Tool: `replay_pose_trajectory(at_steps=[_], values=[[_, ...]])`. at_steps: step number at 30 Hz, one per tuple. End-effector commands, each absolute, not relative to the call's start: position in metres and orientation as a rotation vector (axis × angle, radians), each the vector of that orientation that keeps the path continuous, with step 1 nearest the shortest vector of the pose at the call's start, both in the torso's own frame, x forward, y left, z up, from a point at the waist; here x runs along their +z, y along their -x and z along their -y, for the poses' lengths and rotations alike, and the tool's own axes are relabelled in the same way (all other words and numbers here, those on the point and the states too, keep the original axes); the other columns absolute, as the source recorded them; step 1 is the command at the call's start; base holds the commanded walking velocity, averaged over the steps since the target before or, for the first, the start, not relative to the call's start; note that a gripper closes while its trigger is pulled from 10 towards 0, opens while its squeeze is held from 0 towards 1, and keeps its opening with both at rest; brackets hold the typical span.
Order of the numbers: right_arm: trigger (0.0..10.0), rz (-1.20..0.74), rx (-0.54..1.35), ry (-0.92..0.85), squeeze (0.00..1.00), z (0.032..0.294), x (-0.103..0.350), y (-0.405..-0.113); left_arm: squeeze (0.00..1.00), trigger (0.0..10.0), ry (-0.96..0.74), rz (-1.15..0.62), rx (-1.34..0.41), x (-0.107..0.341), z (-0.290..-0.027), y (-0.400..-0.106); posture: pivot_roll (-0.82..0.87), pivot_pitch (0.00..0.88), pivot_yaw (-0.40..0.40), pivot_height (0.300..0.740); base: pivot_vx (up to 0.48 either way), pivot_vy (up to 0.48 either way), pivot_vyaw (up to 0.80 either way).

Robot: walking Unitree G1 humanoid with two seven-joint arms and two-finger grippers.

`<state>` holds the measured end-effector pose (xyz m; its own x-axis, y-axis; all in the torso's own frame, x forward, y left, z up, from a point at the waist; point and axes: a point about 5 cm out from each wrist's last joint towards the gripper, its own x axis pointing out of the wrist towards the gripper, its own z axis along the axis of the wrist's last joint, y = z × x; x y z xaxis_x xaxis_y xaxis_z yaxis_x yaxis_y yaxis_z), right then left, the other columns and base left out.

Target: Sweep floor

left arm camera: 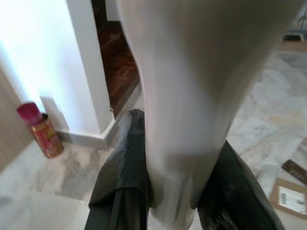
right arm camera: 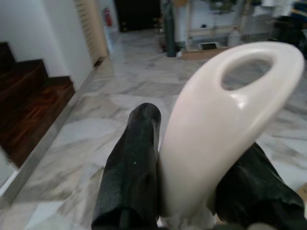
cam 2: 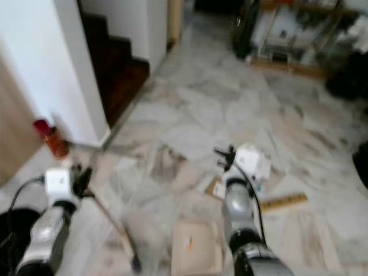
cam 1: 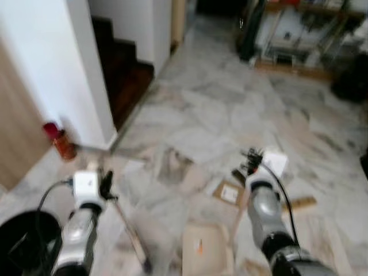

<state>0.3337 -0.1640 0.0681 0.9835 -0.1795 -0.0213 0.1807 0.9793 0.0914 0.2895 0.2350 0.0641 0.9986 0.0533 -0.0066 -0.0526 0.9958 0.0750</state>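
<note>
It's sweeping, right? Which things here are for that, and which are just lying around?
For the sweeping:
left hand on broom handle
right hand on white dustpan handle
dustpan
marble floor

Lying about:
red canister
labelled cardboard piece
black bin

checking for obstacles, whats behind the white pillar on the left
Behind the white pillar, dark wooden stairs rise. The pillar hides their left part.

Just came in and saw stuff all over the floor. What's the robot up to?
It is set up for sweeping. The left gripper is shut on a pale broom handle that slants down to the marble floor. The right gripper is shut on a cream dustpan handle. Cardboard pieces lie on the floor ahead, and a red can stands by the white wall.
</note>
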Motion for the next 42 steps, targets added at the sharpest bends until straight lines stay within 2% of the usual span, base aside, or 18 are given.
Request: replay_pose_trajectory(at_steps=[1, 42], values=[[10.0, 0.032, -0.204, -0.110, 0.00, 0.170, 0.078, -0.338, 0.00, 10.0, -0.059, 0.032, 0.032, 0.070, -0.226, -0.295, 0.13, 0.000, -0.034, 0.740, 0.326, 0.000, 0.00], [10.0, 0.083, -0.220, -0.137, 0.00, 0.173, 0.093, -0.347, 0.00, 10.0, -0.070, 0.118, 0.057, 0.094, -0.231, -0.306, 0.13, 0.000, -0.037, 0.740, 0.326, 0.000, 0.00]])
